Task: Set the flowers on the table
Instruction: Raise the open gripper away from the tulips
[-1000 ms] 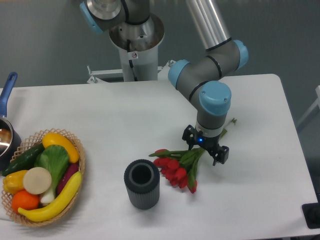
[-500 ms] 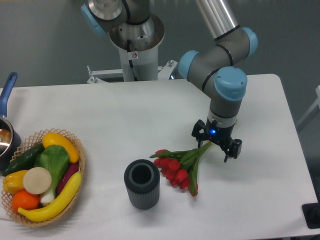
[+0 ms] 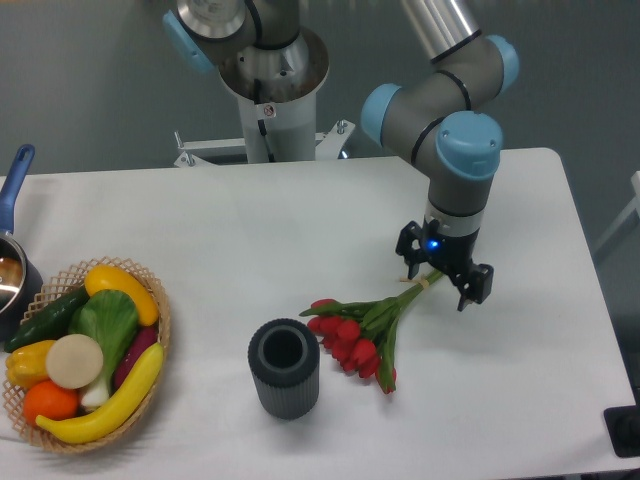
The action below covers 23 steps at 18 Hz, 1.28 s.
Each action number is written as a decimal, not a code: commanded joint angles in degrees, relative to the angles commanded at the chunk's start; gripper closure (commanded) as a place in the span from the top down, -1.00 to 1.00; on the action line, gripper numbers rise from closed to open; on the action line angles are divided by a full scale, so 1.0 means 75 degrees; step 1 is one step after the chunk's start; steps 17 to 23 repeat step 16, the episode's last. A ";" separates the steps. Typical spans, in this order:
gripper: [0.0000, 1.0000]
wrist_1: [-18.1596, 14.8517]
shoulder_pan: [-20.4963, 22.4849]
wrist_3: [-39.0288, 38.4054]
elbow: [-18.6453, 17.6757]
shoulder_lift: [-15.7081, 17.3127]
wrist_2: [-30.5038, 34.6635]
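Observation:
The flowers (image 3: 356,332), a bunch of red tulips with green stems, lie flat on the white table (image 3: 250,230), heads toward the vase and stems pointing up-right. My gripper (image 3: 444,273) hangs over the stem end, its two fingers spread wide on either side of the stems. The jaws are open and do not pinch the stems. The far tip of the stems is hidden under the gripper.
A dark ribbed vase (image 3: 284,368) stands upright just left of the tulip heads. A wicker basket (image 3: 160,310) of fruit and vegetables sits at the left front. A pot with a blue handle (image 3: 14,180) is at the left edge. The robot base (image 3: 268,90) stands at the back.
My gripper has moved right and slightly away along the stems, from over the middle of the bunch to the stem end. The flowers stay lying in the same place.

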 joint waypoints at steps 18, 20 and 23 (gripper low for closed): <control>1.00 -0.0293 0.0141 -0.0023 0.0082 0.0105 0.0516; 1.00 -0.0293 0.0141 -0.0023 0.0082 0.0105 0.0516; 1.00 -0.0293 0.0141 -0.0023 0.0082 0.0105 0.0516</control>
